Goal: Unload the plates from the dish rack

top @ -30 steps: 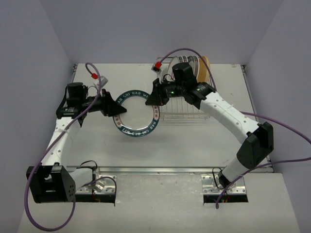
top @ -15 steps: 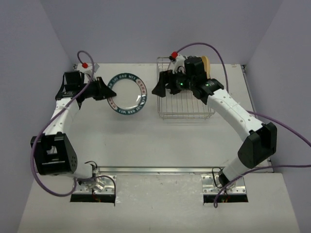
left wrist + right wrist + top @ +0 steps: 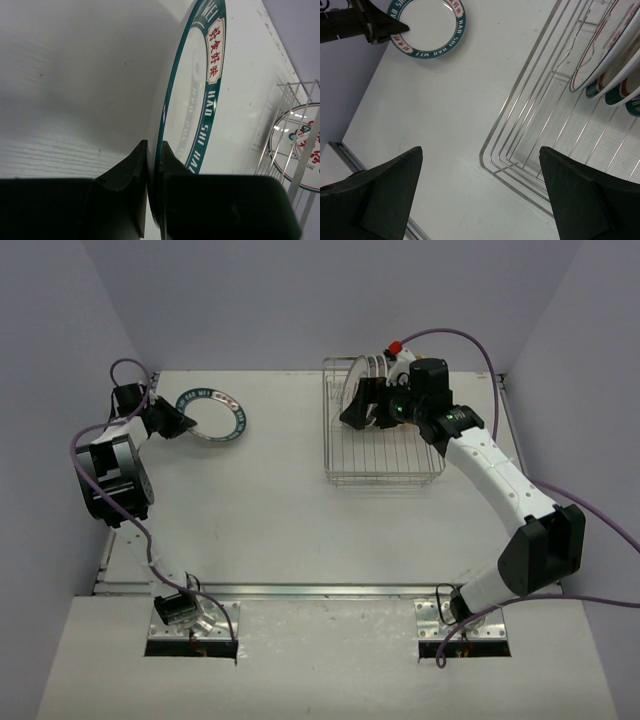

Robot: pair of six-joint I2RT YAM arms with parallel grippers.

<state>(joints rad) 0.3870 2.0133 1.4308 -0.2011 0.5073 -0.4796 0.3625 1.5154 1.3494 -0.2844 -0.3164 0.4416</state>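
Swung the teal-rimmed plate (image 3: 213, 416) from beside the dish rack (image 3: 385, 462) out to the far-left corner of the white table (image 3: 280, 520) within the last second. Pinches it now by its left edge in the left gripper (image 3: 185, 420), fingers (image 3: 131, 167) pressed onto both faces of the rim, with red characters and "HAO SHI" lettering showing on the teal band. Holds it low and nearly flat; cannot tell whether touching the tabletop. Drew the right gripper (image 3: 480, 150) back over the rack's far-left part in the same span and spread its jaws wide, with nothing between them. Hovers there just beside the remaining plates (image 3: 600, 45), standing on edge in the slots at the rack's far end, white with teal and red rims, well apart from the carried plate.
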